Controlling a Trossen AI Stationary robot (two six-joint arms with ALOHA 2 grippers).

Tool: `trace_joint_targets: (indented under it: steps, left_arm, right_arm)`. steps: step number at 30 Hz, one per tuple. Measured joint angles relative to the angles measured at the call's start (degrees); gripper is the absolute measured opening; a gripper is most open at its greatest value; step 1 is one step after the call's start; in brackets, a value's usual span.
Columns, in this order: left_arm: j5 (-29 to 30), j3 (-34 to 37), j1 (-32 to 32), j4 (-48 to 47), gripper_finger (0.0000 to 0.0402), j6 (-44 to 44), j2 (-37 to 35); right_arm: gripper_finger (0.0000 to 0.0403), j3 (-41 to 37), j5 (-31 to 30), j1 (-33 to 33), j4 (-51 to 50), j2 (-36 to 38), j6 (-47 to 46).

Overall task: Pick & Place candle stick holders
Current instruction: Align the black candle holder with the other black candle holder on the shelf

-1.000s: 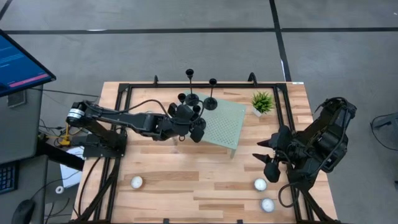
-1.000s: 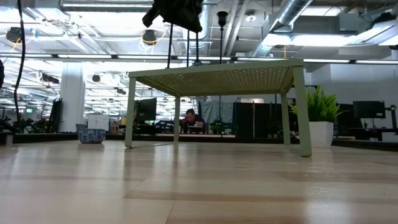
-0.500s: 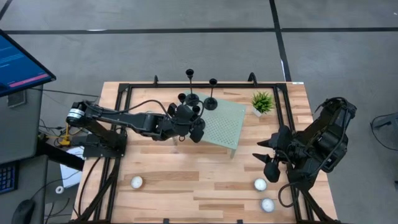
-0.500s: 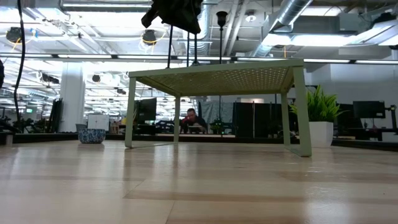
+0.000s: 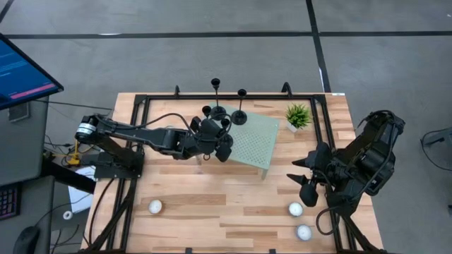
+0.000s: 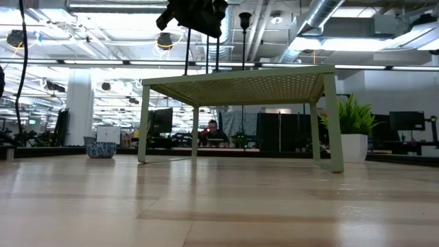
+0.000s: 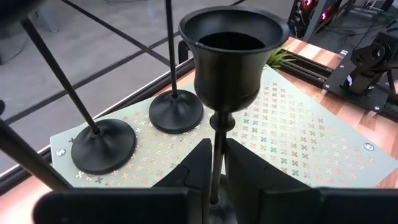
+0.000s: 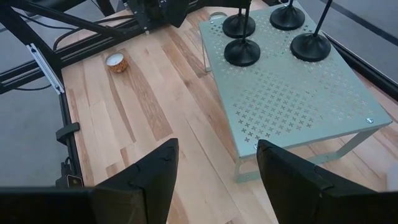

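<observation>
Four black candle stick holders stand on the small green perforated table (image 5: 256, 141); the right wrist view shows all four disc bases on its top (image 8: 292, 93). Two tall ones (image 5: 215, 85) (image 5: 241, 93) are at the far side, and a short one (image 5: 207, 110) is at the left. My left gripper (image 5: 217, 134) reaches in from the table's left and is shut on the fourth holder (image 7: 233, 43). My right gripper (image 5: 305, 180) is open and empty, over the right side of the table. My left gripper pinches the holder's thin stem (image 7: 216, 149) below the cup between its two fingers (image 7: 198, 163). The fingers come nearly level from the table's left, across the stem. The holder stands upright. My own fingers hide its base in the left wrist view.
A small green potted plant (image 5: 298, 115) stands right of the green table. White tealights lie near the front edge, one at the left (image 5: 155, 207) and two at the right (image 5: 295, 209) (image 5: 304, 231). A black frame (image 5: 141, 99) borders the wooden table.
</observation>
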State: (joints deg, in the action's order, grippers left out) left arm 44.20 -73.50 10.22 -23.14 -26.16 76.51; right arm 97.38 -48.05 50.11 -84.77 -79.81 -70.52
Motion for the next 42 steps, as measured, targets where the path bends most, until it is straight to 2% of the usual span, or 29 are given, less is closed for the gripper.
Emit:
trace_joint_targets:
  steps: [8, 11, 16, 20, 33, 42]
  left_arm:
    - [0.14, -0.02, -0.02, 0.04, 0.0077, 1.66, 0.0]
    - [0.12, -0.02, -0.02, 0.61, 0.0101, 4.58, 0.0]
    - [0.14, -0.06, -0.35, 1.27, 0.0148, 4.92, -0.22]
    - [0.03, -0.06, -0.52, 1.35, 0.0169, 4.92, -0.22]
    - [-0.15, -0.06, -0.34, 3.22, 0.0173, 5.35, -0.3]
    - [-0.26, -0.06, 0.02, 3.94, 0.0173, 6.88, -3.48]
  right_arm:
    - [0.0209, 0.0, 0.02, 0.0, 0.0, 0.0, 0.0]
    - [0.0209, 0.0, 0.02, 0.0, 0.0, 0.0, 0.0]
    - [0.0209, 0.0, 0.02, 0.0, -0.04, 0.0, 0.13]
    - [0.0209, 0.0, 0.02, 0.0, -0.04, 0.0, 0.11]
    - [0.0209, 0.0, 0.02, 0.0, -0.06, 0.0, 0.09]
    - [0.0209, 0.0, 0.02, 0.0, -0.06, 0.02, 0.0]
